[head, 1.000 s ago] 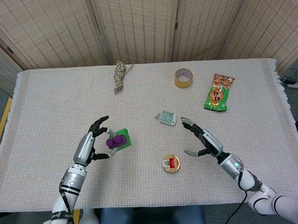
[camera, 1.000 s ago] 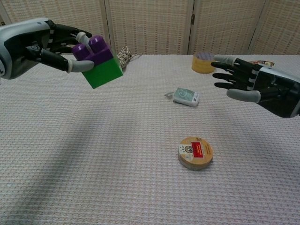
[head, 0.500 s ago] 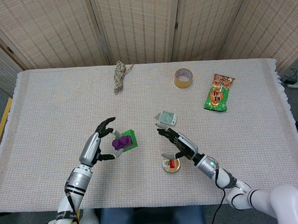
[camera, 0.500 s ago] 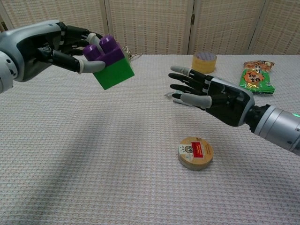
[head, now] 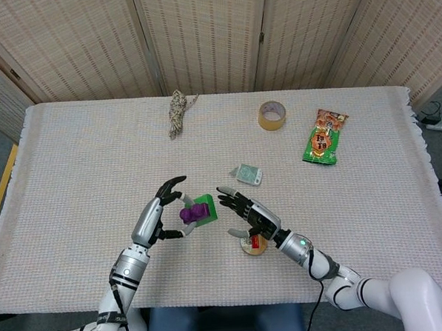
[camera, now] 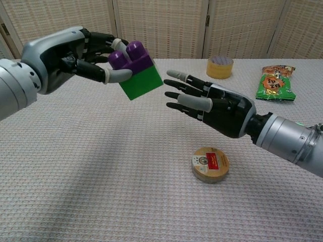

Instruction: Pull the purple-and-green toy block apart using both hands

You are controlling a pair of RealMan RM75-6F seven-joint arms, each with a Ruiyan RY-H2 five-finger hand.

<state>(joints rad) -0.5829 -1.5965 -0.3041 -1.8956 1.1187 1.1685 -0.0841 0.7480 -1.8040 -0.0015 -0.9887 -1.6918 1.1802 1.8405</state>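
Observation:
The toy block (camera: 137, 70) is a purple studded piece on a green base, also seen in the head view as the toy block (head: 197, 211). My left hand (camera: 86, 53) holds it in the air by the purple part, tilted, above the table. In the head view the left hand (head: 158, 217) sits just left of the block. My right hand (camera: 212, 103) is open with fingers stretched toward the green base, a small gap from it. The right hand (head: 246, 212) shows just right of the block in the head view.
A round tin (camera: 210, 164) lies under my right hand. A small packet (head: 247, 174), a tape roll (head: 272, 115), a green snack bag (head: 324, 136) and a coiled rope (head: 177, 113) lie further back on the cloth-covered table (head: 72, 158).
My left hand has carried the block to the right. My right hand has swept left from the table's right side and now faces the block closely.

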